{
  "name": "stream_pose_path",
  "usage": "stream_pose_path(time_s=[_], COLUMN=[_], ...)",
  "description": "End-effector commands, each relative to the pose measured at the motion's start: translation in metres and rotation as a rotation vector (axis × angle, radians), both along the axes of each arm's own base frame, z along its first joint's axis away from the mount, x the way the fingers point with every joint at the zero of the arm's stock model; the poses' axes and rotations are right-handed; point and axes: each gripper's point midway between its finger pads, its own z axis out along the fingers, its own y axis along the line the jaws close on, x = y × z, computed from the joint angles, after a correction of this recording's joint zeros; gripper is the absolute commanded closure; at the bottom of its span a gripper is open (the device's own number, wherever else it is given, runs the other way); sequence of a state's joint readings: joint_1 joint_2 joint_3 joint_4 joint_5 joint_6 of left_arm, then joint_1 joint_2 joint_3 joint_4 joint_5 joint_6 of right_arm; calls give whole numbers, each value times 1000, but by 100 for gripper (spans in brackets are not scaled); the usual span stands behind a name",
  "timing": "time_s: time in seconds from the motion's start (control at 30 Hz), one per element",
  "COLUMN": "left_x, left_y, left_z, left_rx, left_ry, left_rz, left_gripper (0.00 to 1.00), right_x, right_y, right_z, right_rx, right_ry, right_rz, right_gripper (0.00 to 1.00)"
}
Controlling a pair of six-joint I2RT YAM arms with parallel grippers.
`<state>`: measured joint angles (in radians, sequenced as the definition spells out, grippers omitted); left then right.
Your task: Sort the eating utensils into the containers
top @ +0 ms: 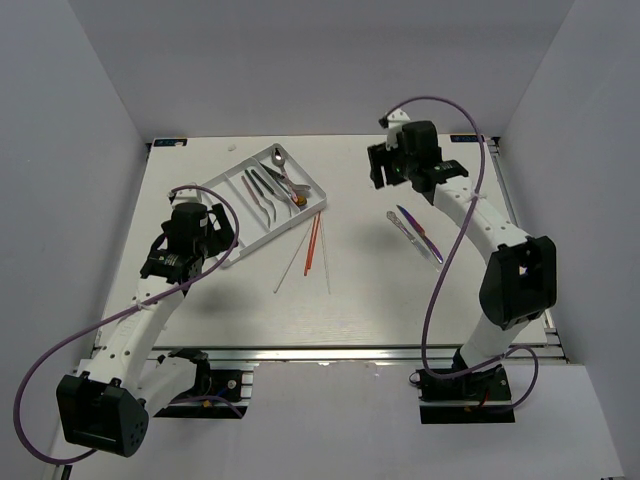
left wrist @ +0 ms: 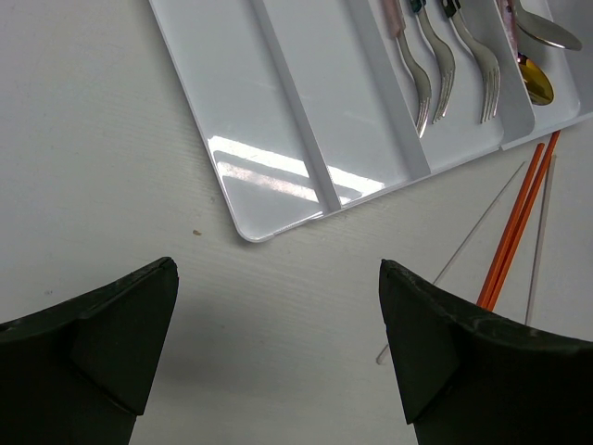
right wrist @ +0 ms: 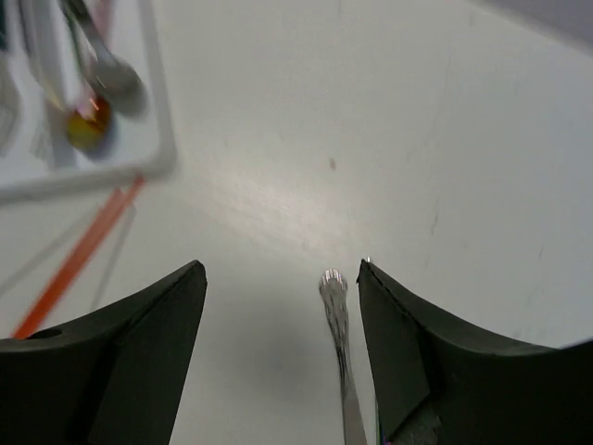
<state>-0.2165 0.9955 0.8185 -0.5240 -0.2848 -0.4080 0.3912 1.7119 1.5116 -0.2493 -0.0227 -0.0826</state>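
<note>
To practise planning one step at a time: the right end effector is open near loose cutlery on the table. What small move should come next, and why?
Probably lower the right end effector onto the silver utensil and close. Its jaws stand open, the utensil's end lies on the table between them, nearer one finger, and it lies outside the white tray.

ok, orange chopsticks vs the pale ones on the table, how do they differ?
Colour: orange chopsticks vivid, pale chopsticks nearly table-white. Pose: orange chopsticks lie tight together; pale chopsticks splay apart either side of them. Both on the table beside a corner of the tray, outside it.
</note>
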Motion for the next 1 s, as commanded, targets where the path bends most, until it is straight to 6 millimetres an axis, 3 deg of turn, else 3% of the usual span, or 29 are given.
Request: stream_pose_path(time_s=[0.0,0.07,0.17,0.43,0.6,0.83,0.97], left_x=[4,4,6,8,8,8,8], left_y=[-1,0,-2,-10,-13,-15,-14], left_z=[15,13,7,-3,-6,-11,-12], left_rx=[-2,2,-2,-22,-29,-22,-17], left_ry=[-37,-29,-12,20,28,44,47], left_rz=[-5,5,-1,-36,-45,-53,-50], left_gripper=[2,2,2,2,2,2,2], right_x=[-41,-49,-68,-93,-85,-74,-70], right_y=[-61,-87,-109,-129,-142,-142,-150], right_z=[-78,-93,-120,-161,-183,-184,-198], right_rx=[-187,-203,-219,-245,-228,-190,-205], right_ry=[296,349,430,514,549,530,567], right_rz=[-137,-188,-229,-252,-263,-248,-259], right_gripper=[28,29,31,35,42,45,51])
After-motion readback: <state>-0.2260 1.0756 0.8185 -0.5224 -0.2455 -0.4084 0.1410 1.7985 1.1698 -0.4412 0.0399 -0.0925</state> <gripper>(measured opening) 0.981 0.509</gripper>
